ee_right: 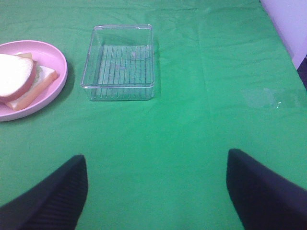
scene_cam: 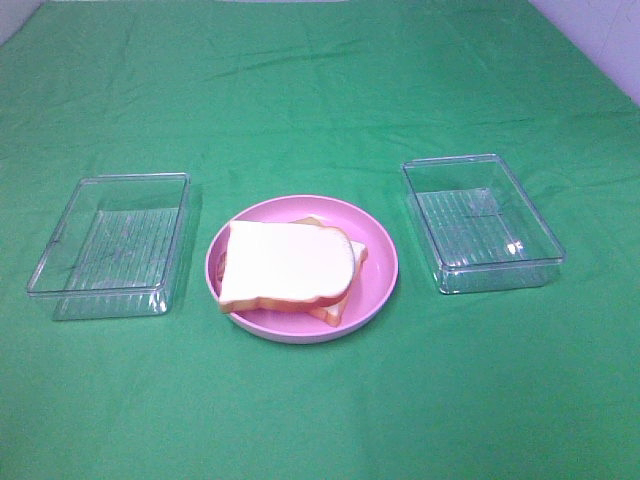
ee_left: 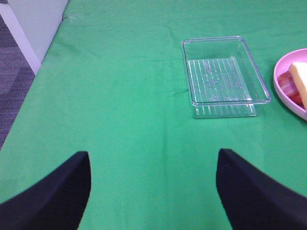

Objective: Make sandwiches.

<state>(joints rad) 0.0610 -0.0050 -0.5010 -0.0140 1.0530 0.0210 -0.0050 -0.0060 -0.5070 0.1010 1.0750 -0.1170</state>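
A round pink plate (scene_cam: pixel 385 262) sits in the middle of the green cloth (scene_cam: pixel 320 90), and on it lies the sandwich (scene_cam: pixel 288 265), a flat stack with a white bread slice on top, its orange-brown crust showing along the near and right edges. A second slice peeks out beneath, offset toward the right and near side of the plate. Seen from the high camera, the stack's long axis runs roughly left to right, tilted slightly so the right end sits farther back; the top slice's rounded end points right and its squarer end left. In the left wrist view a strip of reddish-brown filling shows under the bread at the plate's edge. A clear plastic container (scene_cam: pixel 110 245) stands left of the plate, just beside it but apart, and a second clear container (scene_cam: pixel 482 222) stands to the right, a little farther off; both show ribbed bottoms. The left gripper (ee_left: pixel 153 191) hangs over bare cloth near the left container, its dark fingers (ee_left: pixel 57 191) spread wide with nothing between them. The right gripper (ee_right: pixel 156 191) likewise hovers over bare cloth near the right container, jaws wide apart and holding nothing.
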